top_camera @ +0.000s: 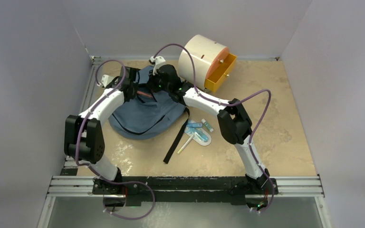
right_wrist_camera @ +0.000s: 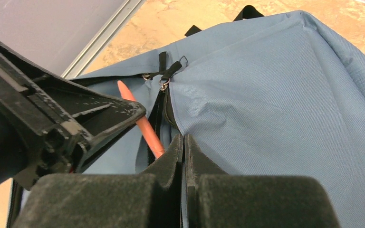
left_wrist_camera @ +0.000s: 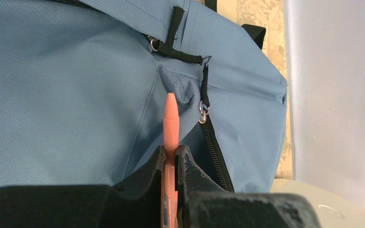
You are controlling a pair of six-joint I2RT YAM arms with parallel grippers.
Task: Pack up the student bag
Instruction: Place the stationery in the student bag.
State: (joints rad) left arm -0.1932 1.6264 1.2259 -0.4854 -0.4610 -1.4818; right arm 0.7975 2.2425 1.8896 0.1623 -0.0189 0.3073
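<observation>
The left gripper [left_wrist_camera: 171, 153] is seen clamped on a salmon pen [left_wrist_camera: 170, 118], whose tip is pointed to 12 o'clock in the left wrist view. There it is aimed at the puckered cloth beside the zipper [left_wrist_camera: 216, 152], with a silver zip pull [left_wrist_camera: 202, 114] hanging at about 1 o'clock from it. The right gripper [right_wrist_camera: 184, 141] is shown with its fingers pressed together at the edge of the zip opening. Whether fabric is caught between them cannot be told.

The student bag [top_camera: 142, 116] is slumped on the table [top_camera: 275, 137] at roughly 9 to 10 o'clock from the table's centre, under both wrists. A black strap [top_camera: 176, 140] is trailed out from it toward 5 o'clock. The pen is judged to be at the mouth of the bag but not yet dropped inside, so packing appears to be under way rather than finished.

More is left to be packed. A clear pouch [top_camera: 200, 135], a small tube [top_camera: 207, 125] and a pale stick [top_camera: 185, 145] lie just beside the bag at its 4 o'clock. A cream cabinet [top_camera: 199, 57] is parked at the bag's 1 o'clock, its orange drawer [top_camera: 221, 72] pulled open.
</observation>
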